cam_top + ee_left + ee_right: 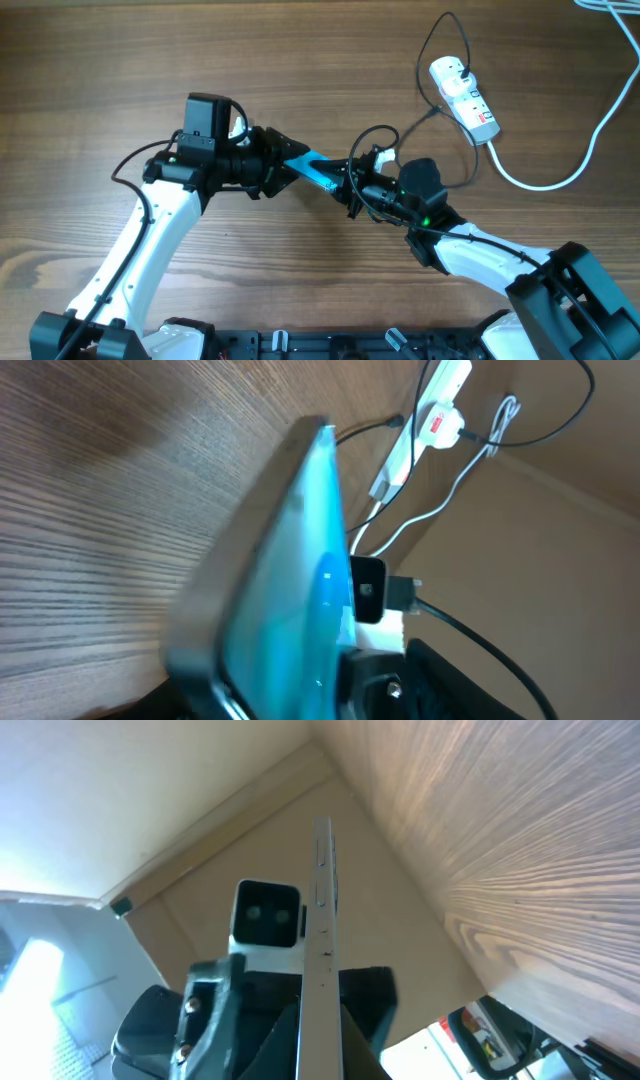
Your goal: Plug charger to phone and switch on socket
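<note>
The phone point(316, 169), with its cyan screen, is held off the table by my right gripper. My left gripper point(288, 166) is closing on its left end, and its screen fills the left wrist view point(300, 580). My right gripper point(352, 186) is shut on its right end, and the right wrist view shows it edge-on point(322, 920) between the jaws. The white socket point(465, 97) lies at the back right and also shows in the left wrist view point(437, 405). The charger's thin black cable point(428, 45) loops from the socket toward my right gripper. Its connector tip is hidden.
The socket's thick white cord point(590, 150) curves off the right edge of the wooden table point(120, 60). The robots' own black cables hang by both wrists. Both arm bases stand at the front edge.
</note>
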Motion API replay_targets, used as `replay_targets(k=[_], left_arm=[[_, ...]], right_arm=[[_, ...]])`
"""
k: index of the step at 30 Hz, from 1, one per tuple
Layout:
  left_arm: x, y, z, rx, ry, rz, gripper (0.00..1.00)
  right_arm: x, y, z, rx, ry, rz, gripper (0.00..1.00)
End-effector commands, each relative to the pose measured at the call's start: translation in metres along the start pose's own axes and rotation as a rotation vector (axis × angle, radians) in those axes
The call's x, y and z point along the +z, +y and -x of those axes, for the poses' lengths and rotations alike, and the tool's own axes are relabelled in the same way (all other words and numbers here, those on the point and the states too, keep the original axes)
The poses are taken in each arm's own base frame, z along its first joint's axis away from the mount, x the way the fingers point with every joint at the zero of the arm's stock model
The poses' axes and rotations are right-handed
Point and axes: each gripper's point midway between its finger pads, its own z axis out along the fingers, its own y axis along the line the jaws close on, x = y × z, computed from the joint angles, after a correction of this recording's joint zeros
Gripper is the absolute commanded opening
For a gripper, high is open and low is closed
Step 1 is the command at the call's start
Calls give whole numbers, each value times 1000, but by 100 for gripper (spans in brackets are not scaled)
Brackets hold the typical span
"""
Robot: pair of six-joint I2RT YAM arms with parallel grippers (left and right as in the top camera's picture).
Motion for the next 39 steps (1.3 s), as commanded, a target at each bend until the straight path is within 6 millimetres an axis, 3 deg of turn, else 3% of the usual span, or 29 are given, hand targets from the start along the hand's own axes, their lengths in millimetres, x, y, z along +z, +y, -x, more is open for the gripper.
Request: replay_targets(k=[1, 7, 18, 31, 39], left_arm=[[-1, 0, -1, 4, -27, 4, 52], [-1, 1, 1, 2, -37, 6, 29], [-2, -7, 8, -13, -68, -20, 4], [-2, -17, 12, 24, -87, -55, 4], [-3, -19, 10, 112, -77, -61, 4]], right_arm=[[3, 12, -7, -21, 29, 29, 4], [3, 11, -9, -22, 42, 22, 4], [3, 9, -12, -22, 56, 15, 5], [3, 9, -12, -22, 58, 13, 5], [3, 6, -10, -13, 51, 1, 24]])
